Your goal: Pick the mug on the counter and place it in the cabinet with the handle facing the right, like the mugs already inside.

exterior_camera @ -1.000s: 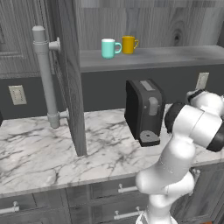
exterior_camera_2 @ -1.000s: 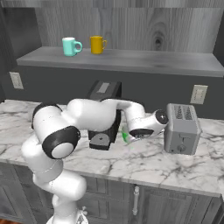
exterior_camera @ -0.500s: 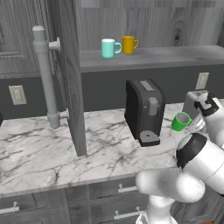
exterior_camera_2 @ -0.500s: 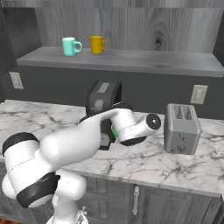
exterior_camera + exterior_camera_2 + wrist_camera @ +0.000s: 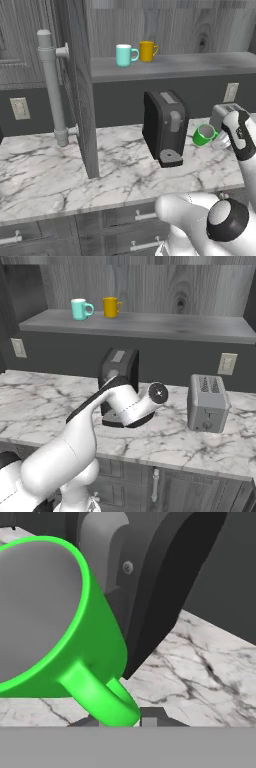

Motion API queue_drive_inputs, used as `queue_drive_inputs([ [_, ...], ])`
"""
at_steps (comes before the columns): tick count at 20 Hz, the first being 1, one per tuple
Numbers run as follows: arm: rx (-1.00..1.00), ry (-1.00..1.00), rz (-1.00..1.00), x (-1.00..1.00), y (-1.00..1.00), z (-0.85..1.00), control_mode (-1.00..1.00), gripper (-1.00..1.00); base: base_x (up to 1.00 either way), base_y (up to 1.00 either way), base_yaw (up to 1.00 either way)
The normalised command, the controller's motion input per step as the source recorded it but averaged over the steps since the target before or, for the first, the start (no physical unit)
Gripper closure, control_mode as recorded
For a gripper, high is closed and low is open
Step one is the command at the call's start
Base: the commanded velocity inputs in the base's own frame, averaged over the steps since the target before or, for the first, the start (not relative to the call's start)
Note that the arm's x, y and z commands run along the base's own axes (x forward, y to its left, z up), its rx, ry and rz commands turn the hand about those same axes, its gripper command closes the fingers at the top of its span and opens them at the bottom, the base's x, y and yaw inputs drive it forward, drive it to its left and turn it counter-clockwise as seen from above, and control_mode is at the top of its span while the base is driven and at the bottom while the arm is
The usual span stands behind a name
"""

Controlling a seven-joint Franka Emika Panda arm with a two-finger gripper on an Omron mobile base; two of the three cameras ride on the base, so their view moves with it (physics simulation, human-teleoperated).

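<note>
Tool (image 5: 216, 141) clenched on the green mug (image 5: 204, 135) by its handle (image 5: 102, 699), carried tilted above the counter (image 5: 60, 175) right of the coffee maker (image 5: 164, 126). Handle grip likely sets the facing. Teal mug (image 5: 125, 55) and orange mug (image 5: 147, 50) wait on the cabinet shelf (image 5: 200, 65).

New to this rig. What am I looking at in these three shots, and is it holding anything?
It's a rendered kitchen. A white robot arm stands on a drivable base. Two shots come from base cameras behind it, left and right; the third looks along its hand. The hand is shut on the green mug, lifted off the marble counter. A black coffee machine and a toaster stand on the counter. On the open cabinet's shelf sit a teal mug and a yellow-orange mug.
</note>
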Motion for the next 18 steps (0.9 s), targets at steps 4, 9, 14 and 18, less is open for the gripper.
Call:
queue_drive_inputs([
  [4, 0.01, 0.00, 0.00, -0.14, 0.27, 0.38, -1.00, 1.00, 0.00, 0.00, 0.00],
  [9, 0.04, 0.00, 0.00, -0.18, 0.21, 0.38, -1.00, 1.00, 0.00, 0.00, 0.00],
  [14, 0.01, 0.00, 0.00, -0.18, 0.11, 0.50, -1.00, 1.00, 0.00, 0.00, 0.00],
  [18, 0.01, 0.00, 0.00, -0.16, 0.06, 0.59, -1.00, 1.00, 0.00, 0.00, 0.00],
])
